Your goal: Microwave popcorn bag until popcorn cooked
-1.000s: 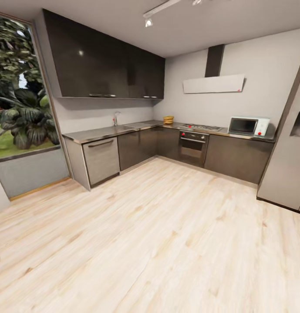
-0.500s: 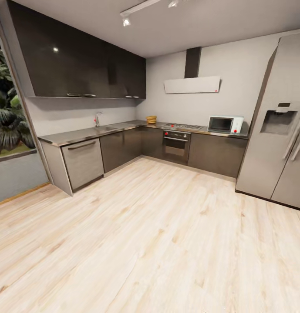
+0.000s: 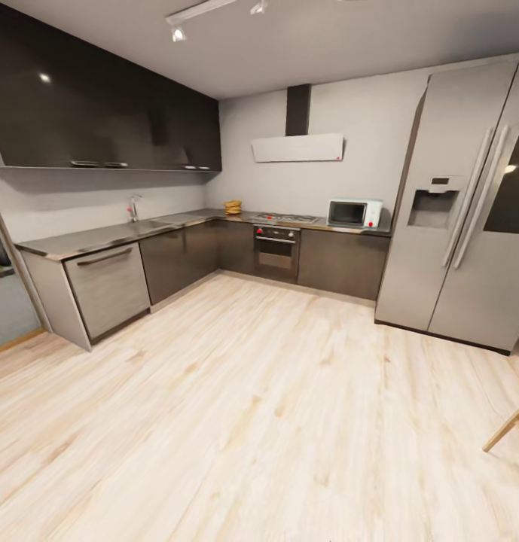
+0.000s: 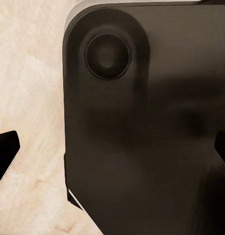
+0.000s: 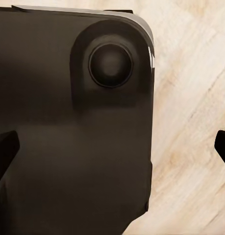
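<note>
The popcorn bag (image 3: 233, 206) sat on the far worktop (image 3: 161, 224), left of the microwave (image 3: 355, 213); likely light and crushable, best pinched at its rim. Both claws hung wide apart, empty.

The floor (image 3: 274, 391) looks like pale, lightly grained matt wood planks. The worktop (image 3: 101, 238) is grey, shiny, steel-like. The upper cabinets (image 3: 101, 113) are glossy and dark. The fridge (image 3: 455, 226) has a brushed metal look. The microwave (image 3: 354, 213) has dark glass.
</note>
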Robot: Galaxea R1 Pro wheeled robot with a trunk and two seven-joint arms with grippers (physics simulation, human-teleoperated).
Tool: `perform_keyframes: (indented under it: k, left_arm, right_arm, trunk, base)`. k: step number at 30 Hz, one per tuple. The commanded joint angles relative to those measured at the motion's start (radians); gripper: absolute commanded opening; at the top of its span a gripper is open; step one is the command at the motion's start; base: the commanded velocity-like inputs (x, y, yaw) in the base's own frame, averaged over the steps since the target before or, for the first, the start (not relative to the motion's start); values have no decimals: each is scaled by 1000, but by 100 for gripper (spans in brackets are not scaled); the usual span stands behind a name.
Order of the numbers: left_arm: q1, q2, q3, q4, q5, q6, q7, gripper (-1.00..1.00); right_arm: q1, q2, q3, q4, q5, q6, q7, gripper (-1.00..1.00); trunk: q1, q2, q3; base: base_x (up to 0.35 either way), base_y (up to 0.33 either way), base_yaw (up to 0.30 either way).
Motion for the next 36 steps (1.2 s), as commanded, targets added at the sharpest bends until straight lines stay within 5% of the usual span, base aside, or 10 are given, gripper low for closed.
perform_keyframes:
  k: [1, 24, 36]
  left_arm:
    - [0, 0, 2, 0, 3, -1, 1, 100]
    - [0, 1, 0, 0, 3, 0, 1, 100]
    - [0, 0, -3, 0, 8, 15, 1, 100]
  right_arm:
    - [0, 0, 0, 0, 0, -3, -1, 100]
    - [0, 0, 1, 0, 0, -3, -1, 100]
    - [0, -2, 7, 0, 6, -3, 0, 100]
  trunk:
    - [0, 0, -1]
    - [0, 0, -1]
    - [0, 0, -1]
  base:
    - [0, 0, -256]
    - [4, 0, -254]
    - [293, 0, -24]
